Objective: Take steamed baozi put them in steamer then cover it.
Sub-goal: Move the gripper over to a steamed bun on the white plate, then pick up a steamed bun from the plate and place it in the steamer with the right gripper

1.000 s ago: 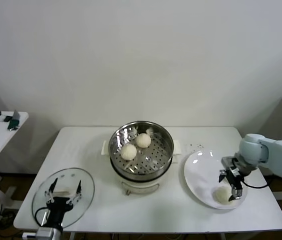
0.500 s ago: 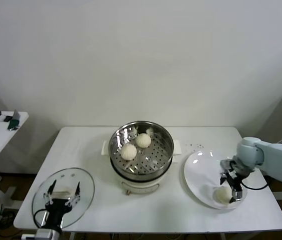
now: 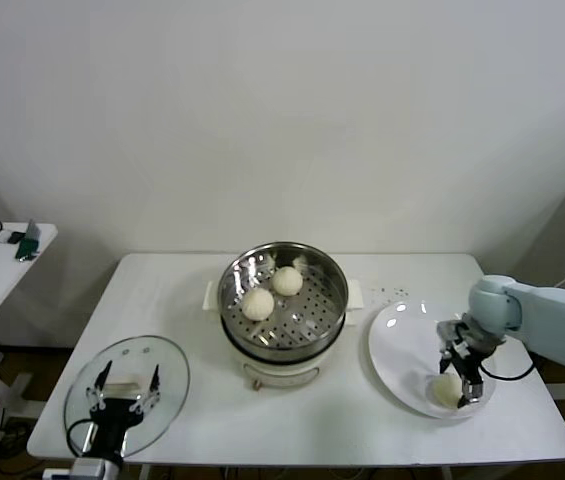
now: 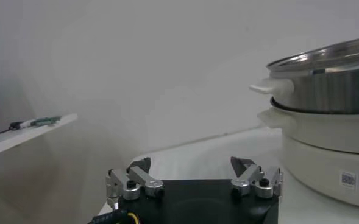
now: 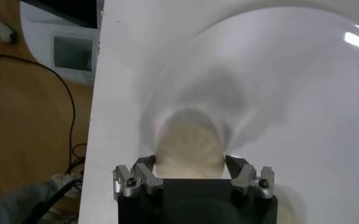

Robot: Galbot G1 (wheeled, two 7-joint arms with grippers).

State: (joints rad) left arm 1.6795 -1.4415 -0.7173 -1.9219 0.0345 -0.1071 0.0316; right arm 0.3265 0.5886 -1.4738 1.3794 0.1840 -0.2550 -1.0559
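Two cream-white baozi [image 3: 258, 302] [image 3: 287, 280] sit in the open steel steamer [image 3: 312, 330]; a third baozi [image 3: 445, 390] lies at its 4 o'clock.

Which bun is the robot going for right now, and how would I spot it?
Find the white plate right of the steamer on the table. One baozi left on it sits at its near edge, between the open fingers of the right gripper; two other buns lie in the steamer.

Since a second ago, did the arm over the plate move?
Yes. The right gripper has sunk toward the plate, its fingers now straddling a bun there.
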